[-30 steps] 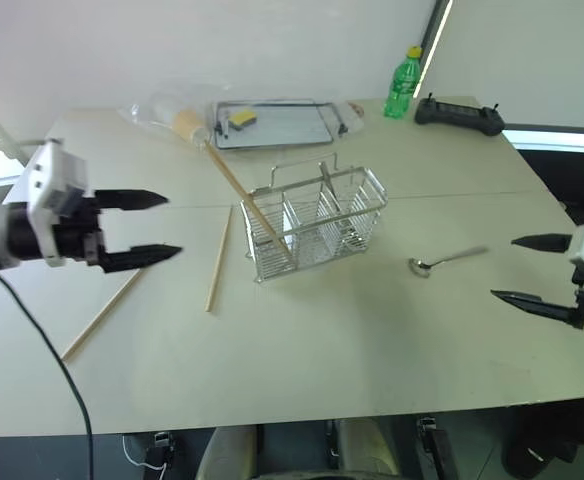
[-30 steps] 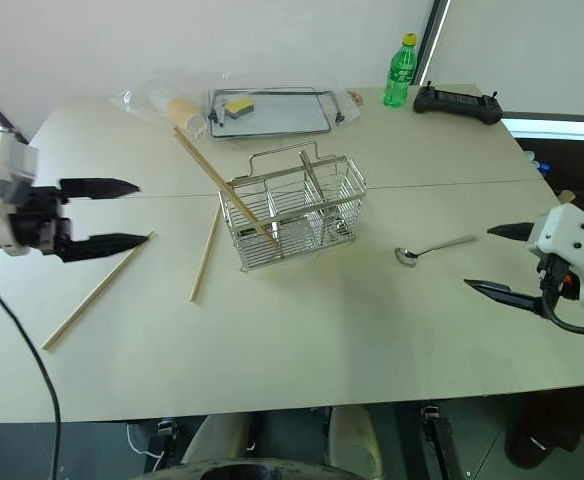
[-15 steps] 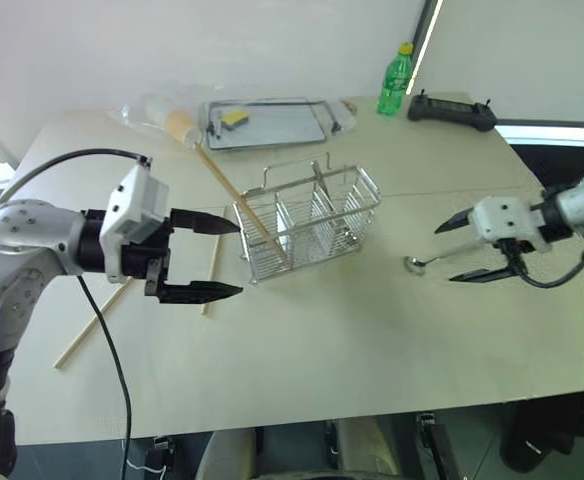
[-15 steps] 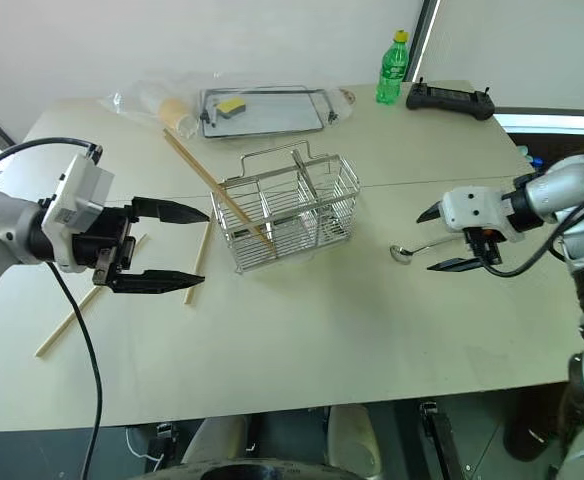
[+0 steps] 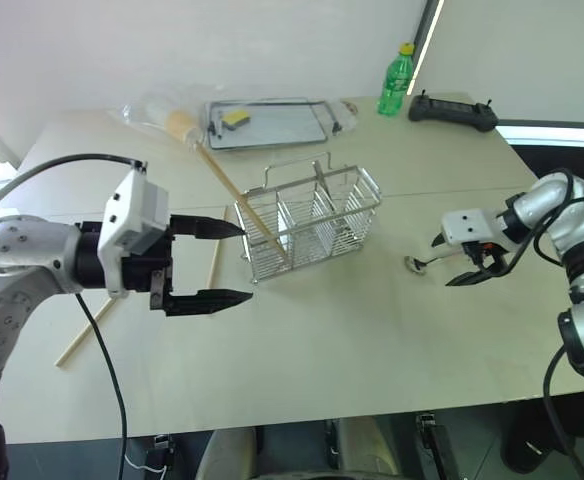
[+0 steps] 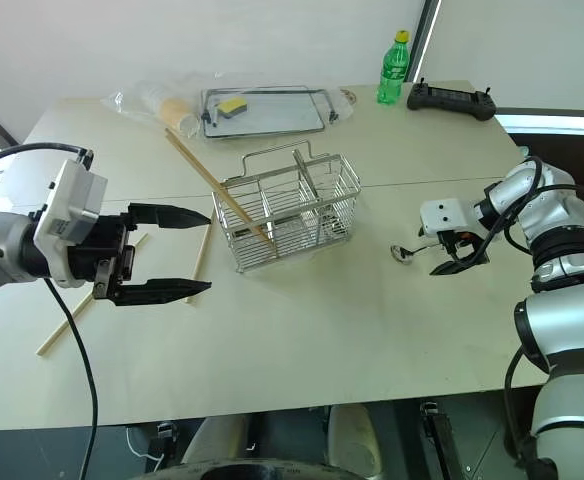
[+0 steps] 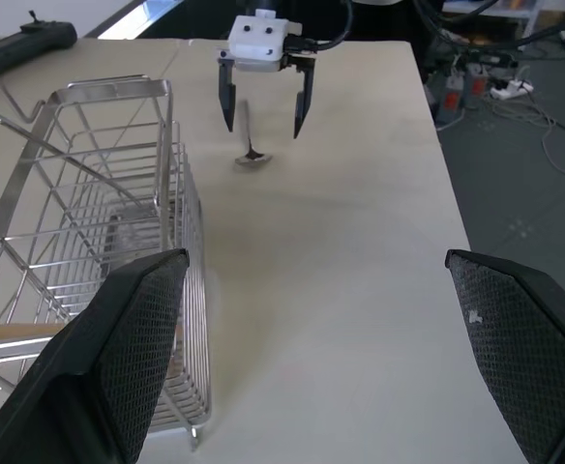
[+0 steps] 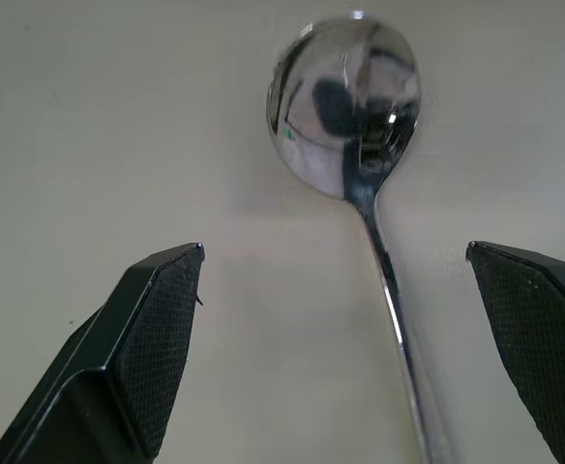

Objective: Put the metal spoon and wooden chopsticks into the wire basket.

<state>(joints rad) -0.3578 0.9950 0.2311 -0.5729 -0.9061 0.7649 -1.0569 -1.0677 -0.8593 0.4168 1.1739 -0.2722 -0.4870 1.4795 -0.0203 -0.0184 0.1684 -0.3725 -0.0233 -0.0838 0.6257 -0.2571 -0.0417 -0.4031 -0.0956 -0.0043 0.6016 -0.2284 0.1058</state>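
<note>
On the table's right side the right gripper (image 6: 448, 254) has come down over the spoon (image 8: 355, 116), fingers wide, one each side of the handle. The spoon lies flat, bowl toward the basket (image 5: 312, 222). The left gripper (image 5: 215, 264) hovers wide open beside the basket.

A matt, smooth beige top is seen on the table (image 5: 372, 340). The spoon (image 8: 360, 145) is of polished metal, its bowl mirror-bright. The basket (image 5: 312, 225) is made of shiny silver wire. Pale, bare wood is shown by the chopsticks (image 5: 215, 262) beside the basket. Behind the basket, a dull grey metal tray (image 5: 292, 128) is seen, with clear, crinkled plastic wrap (image 5: 152, 108) next to it and a glossy green plastic bottle (image 5: 395, 82) further along. The fingers (image 8: 128, 367) are of black plastic, with a fine cross-hatched texture on their inner faces.
</note>
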